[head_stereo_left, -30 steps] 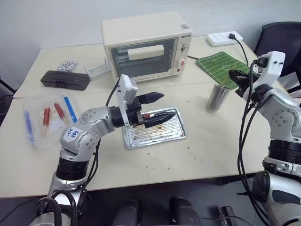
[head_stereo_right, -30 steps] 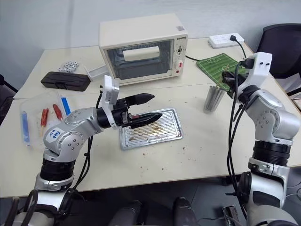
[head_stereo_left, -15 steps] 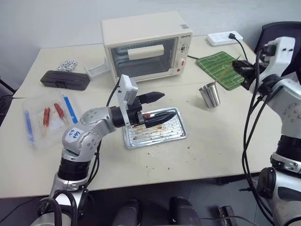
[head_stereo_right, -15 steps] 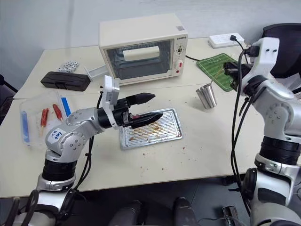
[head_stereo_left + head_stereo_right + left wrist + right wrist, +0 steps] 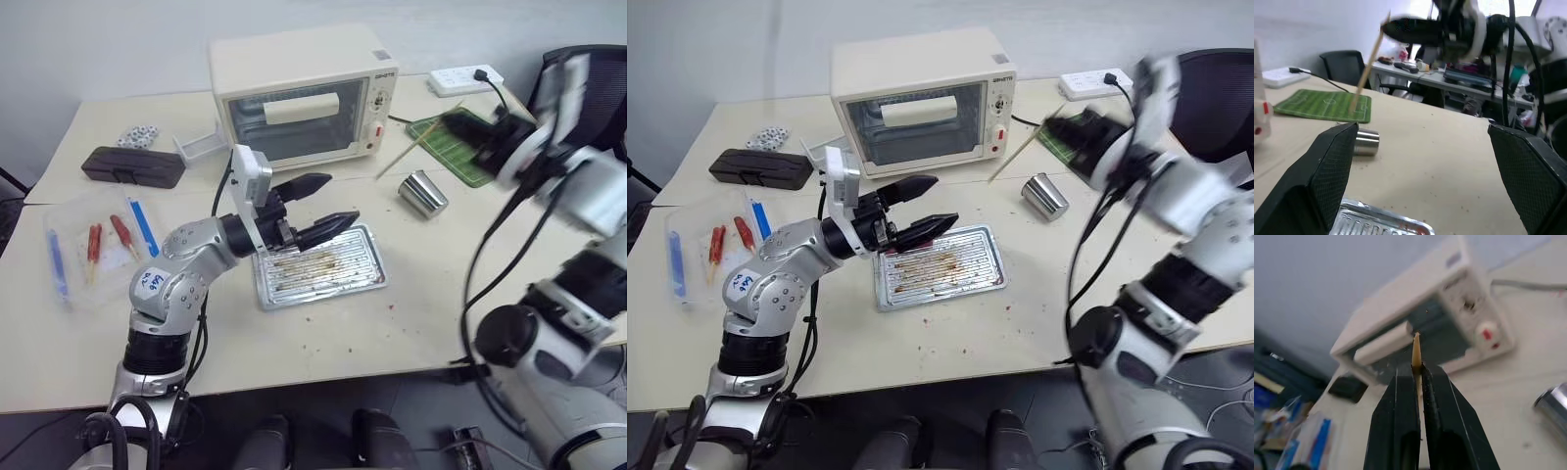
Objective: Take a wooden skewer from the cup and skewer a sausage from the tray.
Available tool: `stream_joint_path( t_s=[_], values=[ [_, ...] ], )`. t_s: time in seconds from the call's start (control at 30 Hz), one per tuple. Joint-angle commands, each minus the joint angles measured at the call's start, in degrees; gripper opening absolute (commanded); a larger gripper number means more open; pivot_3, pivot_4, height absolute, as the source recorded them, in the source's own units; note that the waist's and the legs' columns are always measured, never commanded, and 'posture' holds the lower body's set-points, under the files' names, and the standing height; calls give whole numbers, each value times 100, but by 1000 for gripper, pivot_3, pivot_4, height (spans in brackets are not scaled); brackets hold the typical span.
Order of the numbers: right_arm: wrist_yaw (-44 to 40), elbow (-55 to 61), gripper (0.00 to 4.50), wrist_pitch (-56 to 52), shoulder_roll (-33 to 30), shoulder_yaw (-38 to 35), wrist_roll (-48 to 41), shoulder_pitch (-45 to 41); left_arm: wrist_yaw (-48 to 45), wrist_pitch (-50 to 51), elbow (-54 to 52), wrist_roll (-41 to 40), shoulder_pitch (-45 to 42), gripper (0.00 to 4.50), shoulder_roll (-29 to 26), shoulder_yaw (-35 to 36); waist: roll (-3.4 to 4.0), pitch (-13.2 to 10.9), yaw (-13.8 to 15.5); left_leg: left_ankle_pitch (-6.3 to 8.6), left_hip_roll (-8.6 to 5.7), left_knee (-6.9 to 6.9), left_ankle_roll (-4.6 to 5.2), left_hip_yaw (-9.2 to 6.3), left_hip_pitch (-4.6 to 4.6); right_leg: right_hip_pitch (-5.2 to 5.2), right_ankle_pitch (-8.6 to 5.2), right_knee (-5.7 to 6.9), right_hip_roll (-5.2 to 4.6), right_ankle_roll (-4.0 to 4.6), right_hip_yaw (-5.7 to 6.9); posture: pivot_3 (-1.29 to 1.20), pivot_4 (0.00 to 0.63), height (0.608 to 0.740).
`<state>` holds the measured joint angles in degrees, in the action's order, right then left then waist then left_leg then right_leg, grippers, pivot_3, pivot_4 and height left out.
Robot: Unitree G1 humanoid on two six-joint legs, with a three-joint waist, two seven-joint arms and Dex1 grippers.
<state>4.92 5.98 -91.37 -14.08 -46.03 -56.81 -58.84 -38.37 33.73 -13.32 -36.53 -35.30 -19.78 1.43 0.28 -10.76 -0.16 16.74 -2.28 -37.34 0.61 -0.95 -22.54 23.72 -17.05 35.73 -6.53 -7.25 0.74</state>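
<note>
The wooden skewer [image 5: 409, 148] is pinched in the closed right gripper [image 5: 1417, 366] for piercing; the left gripper [image 5: 323, 204] is held agape above the tray [image 5: 364, 276].

Beige table [image 5: 421, 284]: tray [image 5: 318, 276], tipped cup [image 5: 423, 194], oven [image 5: 304, 93].

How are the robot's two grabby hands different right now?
The left gripper has its fingers spread wide apart with nothing between them, while the right gripper is pinched shut on the wooden skewer. The left gripper hangs above the tray, while the right gripper is up near the green mat, beyond the tipped-over cup. Both have two black fingers.
</note>
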Motion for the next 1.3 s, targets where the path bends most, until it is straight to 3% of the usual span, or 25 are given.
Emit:
stream_joint_path(
  t_s=[0.03, 0.2, 0.37, 0.43, 0.63, 0.93, 1.1, 1.3],
  values=[
    [746, 390, 228, -113, 500, -367, -953, 25, 133, -231, -327, 102, 139, 4500, -44, 147, 0, 0, 1, 0, -2, 0, 0, 0, -5, 4, 0, 0, 4, 0, -2, 0, 150, 740],
    [2013, 255, 228, 137, 990, -405, -2391, 113, 148, -463, -388, 235, 347, 4500, -86, 124, 0, 0, -7, -1, -12, -8, 7, 1, -18, 13, 1, 1, 4, -1, 6, 0, 150, 740],
    [3639, 196, 228, 1743, 468, 969, -5032, 865, 121, -601, -390, 331, 438, 4500, -99, 80, 0, 0, -18, -2, -9, -6, 8, 0, -17, 13, 0, 2, 4, -1, 3, 0, 150, 740],
    [3915, 317, 228, 2263, 329, 1351, -5552, 1055, 115, -645, -356, 357, 431, 4500, -85, 75, 0, 0, -28, -4, -10, -7, 12, 3, -17, 12, 1, 3, 4, -1, 5, 0, 150, 740],
    [3964, 777, 228, 3189, 514, 1743, -5619, 1243, 74, -811, -168, 416, 295, 4500, -22, 26, 0, 0, -85, -3, -6, -7, 18, 7, -15, 12, 1, 7, 9, -2, 11, 0, 150, 740],
    [3938, 1245, 228, 3677, 642, 1994, -5619, 1466, -28, -956, 64, 410, -5, 4500, 140, -20, -1, 0, -127, -1, -6, -7, 22, 4, -19, 12, 1, 2, 7, -2, 12, 0, 150, 740],
    [3839, 1365, 192, 3784, 608, 2048, -5619, 1618, -105, -974, 71, 377, -50, 3436, 155, 14, 0, 0, -135, -1, -5, -6, 22, 3, -18, 12, 1, 1, 8, -2, 10, 0, 150, 740],
    [3777, 1380, 192, 3855, 550, 2037, -5619, 1704, -149, -1006, 137, 422, -38, 3436, 150, 20, -1, 0, -132, -1, -5, -5, 22, 3, -18, 12, 1, -1, 8, -2, 9, 0, 150, 740]
  ],
)
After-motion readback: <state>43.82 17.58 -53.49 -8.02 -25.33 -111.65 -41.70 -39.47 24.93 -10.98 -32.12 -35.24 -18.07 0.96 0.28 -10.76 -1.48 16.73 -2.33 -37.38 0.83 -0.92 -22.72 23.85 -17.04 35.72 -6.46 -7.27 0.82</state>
